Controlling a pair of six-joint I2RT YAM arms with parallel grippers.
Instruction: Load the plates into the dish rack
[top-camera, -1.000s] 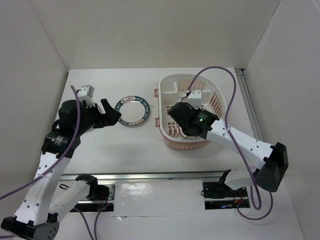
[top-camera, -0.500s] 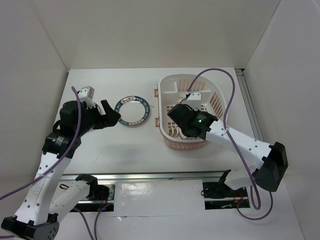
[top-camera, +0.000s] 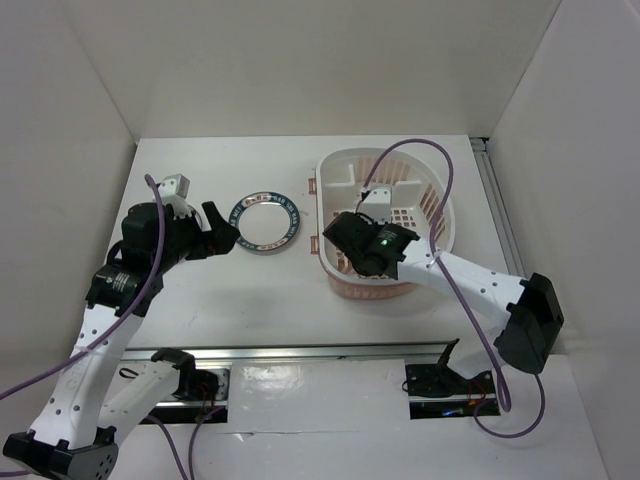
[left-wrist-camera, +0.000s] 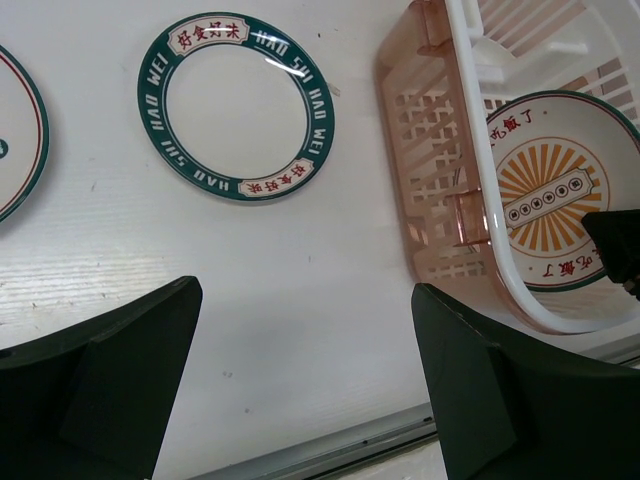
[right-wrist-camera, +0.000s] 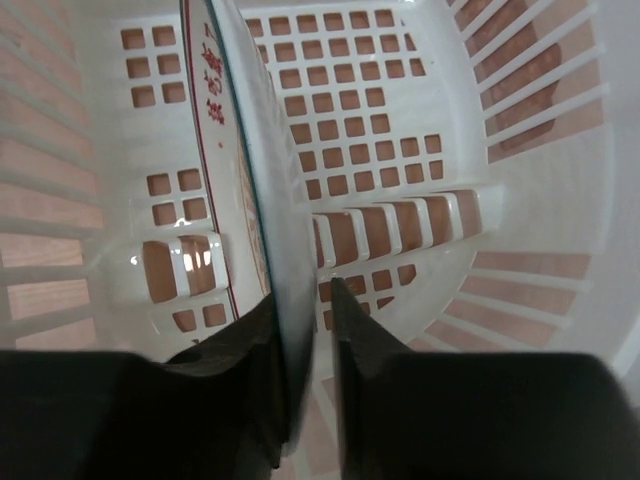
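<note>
- Since a second ago, the right arm has swung a little to the left, and its wrist now sits closer to the left end of the dish rack (top-camera: 432, 210). Its elbow has come in too.
- The left arm and the blue-rimmed plate (top-camera: 265, 222) have hardly moved at all.
- The right gripper (right-wrist-camera: 302, 330) is inside the rack. It is opening around the sunburst plate's edge, and the plate stands up on its side over the holes in the rack's floor.
- That plate is just being let go, so the first plate looks nearly done but not finished.
- The left gripper (left-wrist-camera: 307, 290) is spread wide with nothing in it. It hovers over the table (top-camera: 250, 290), just left of the blue-rimmed plate.
- The blue-rimmed plate lies flat on the table, near the rack but outside it.
- A third plate (left-wrist-camera: 12, 140) peeks in at the left edge of the left wrist view, also flat on the table. The left arm hides it from above.
- So two plates are left to load after this one.
</note>
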